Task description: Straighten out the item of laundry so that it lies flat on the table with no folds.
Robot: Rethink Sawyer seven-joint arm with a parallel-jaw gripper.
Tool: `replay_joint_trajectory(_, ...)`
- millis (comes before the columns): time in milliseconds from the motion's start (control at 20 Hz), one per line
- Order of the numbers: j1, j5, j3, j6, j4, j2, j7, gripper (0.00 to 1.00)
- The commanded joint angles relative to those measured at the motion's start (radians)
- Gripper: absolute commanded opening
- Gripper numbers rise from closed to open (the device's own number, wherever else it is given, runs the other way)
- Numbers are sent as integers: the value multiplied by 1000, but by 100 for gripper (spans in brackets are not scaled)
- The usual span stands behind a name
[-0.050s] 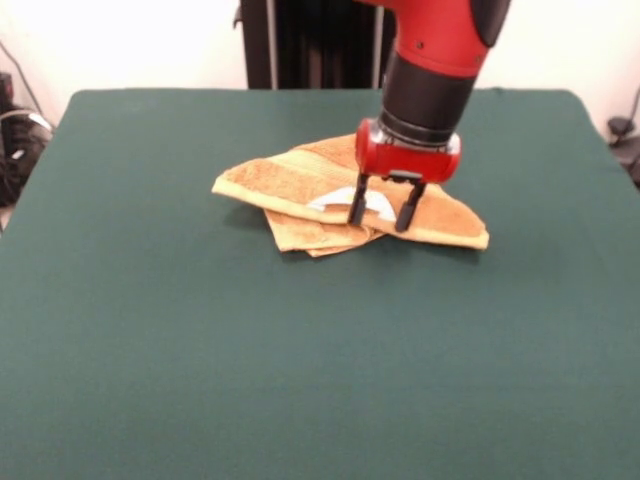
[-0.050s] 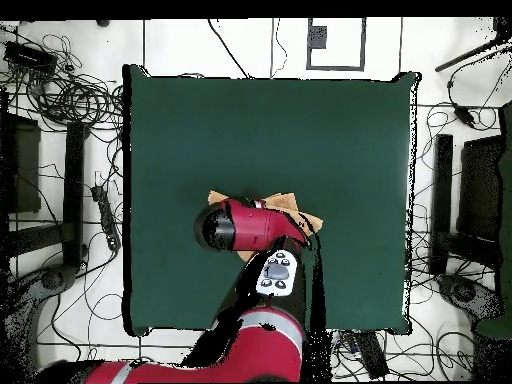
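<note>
Hanging straight down over the towel point(image 1: 300, 185), the claw point(image 1: 383, 215) has its two dark fingers point(image 1: 357, 205) spread apart, one over the middle of the white label point(image 1: 340, 203) and the other just past its end, their tips down at the cloth. Nothing is caught between them; the claw is open, and whether the tips actually press into the fabric I cannot tell from here.

The orange-tan towel sits a little beyond the middle of the green table point(image 1: 300, 370), well away from every edge. It is not flat: it lies doubled over in a rough triangle, with a long folded edge running from a blunt corner on one side to a pointed corner on the other, and a lower layer poking out beneath the near edge. A paler woven band point(image 1: 275, 188) runs along the upper layer.

From above, the red arm point(image 2: 250, 228) covers most of the towel point(image 2: 300, 212), leaving only its corners showing on the table point(image 2: 200, 130). Cables point(image 2: 60, 90) trail over the floor around the table.
</note>
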Motion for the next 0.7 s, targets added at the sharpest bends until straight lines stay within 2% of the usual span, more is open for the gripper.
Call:
replay_joint_trajectory(50,-9,6,83,-87,1,146,185,100)
replay_joint_trajectory(350,0,27,71,-121,-61,228,190,100)
replay_joint_trajectory(700,41,27,22,-76,-90,242,185,100)
